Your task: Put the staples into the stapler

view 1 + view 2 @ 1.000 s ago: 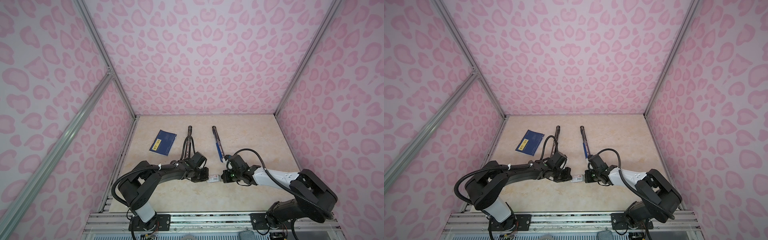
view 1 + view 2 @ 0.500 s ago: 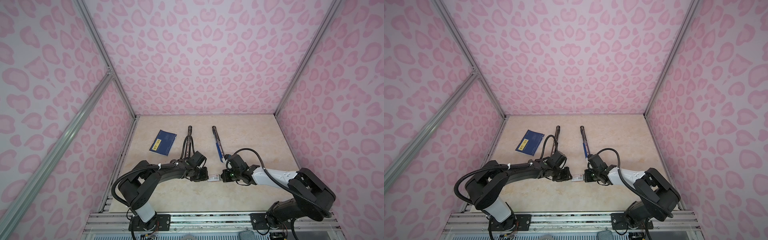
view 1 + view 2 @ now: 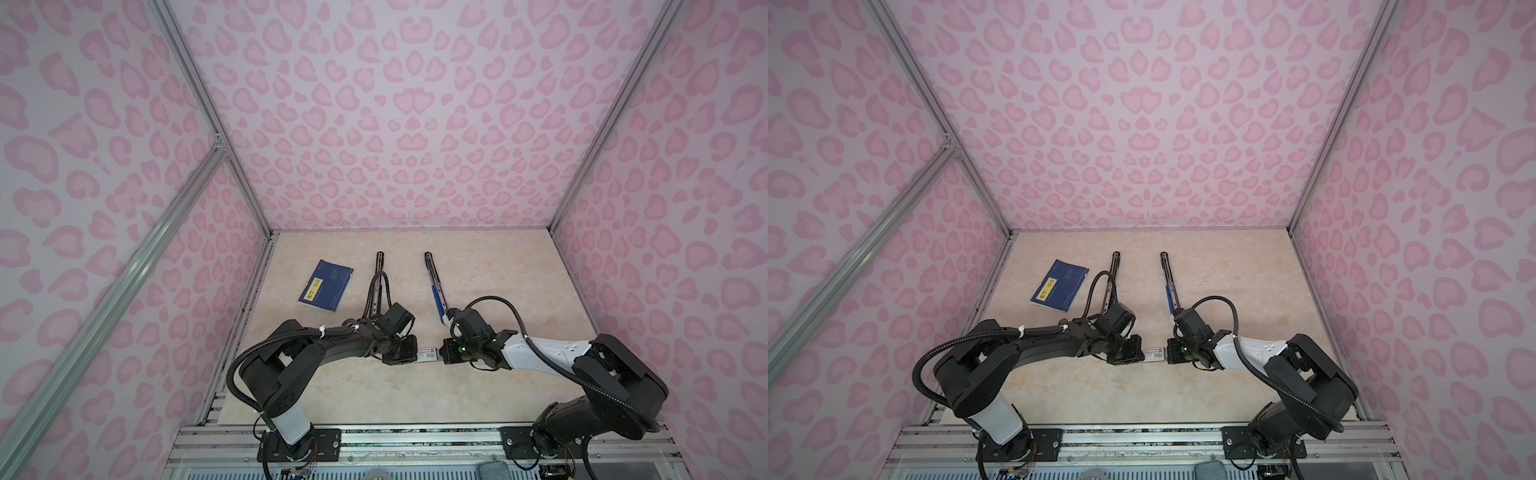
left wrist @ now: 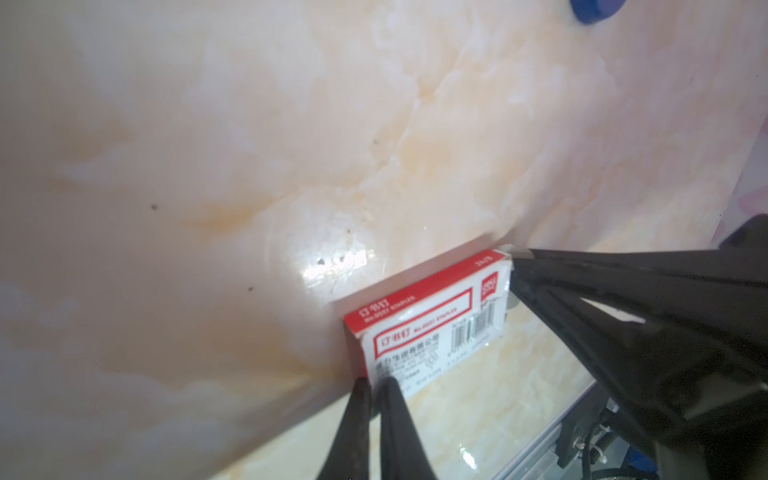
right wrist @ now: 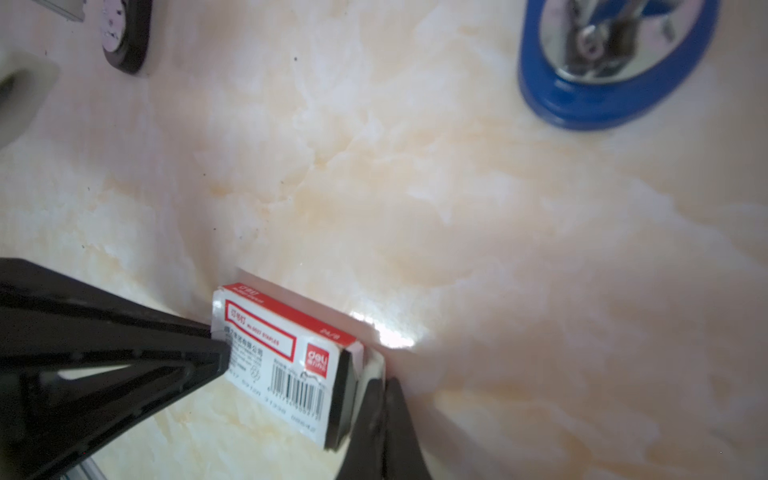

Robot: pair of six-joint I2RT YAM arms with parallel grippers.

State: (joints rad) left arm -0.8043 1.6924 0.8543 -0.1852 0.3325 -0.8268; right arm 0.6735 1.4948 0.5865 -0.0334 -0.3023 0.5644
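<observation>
One staple box sits at lower centre of the worktop, an end clamped in each of left gripper and right gripper. Above lie two opened staplers, black stapler and blue stapler, with one blue booklet to their left; the staples are hidden.

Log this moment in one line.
staple box: between both arms | left gripper: jaws shut at one end, grip unclear | right gripper: jaws shut on end flap | staples: unseen

- Robotics lab test booth: pink heart-patterned wall panels closed in by aluminium framing.
- Left arm and right arm stand bolted to a metal rail at the marble-look table's near edge.
</observation>
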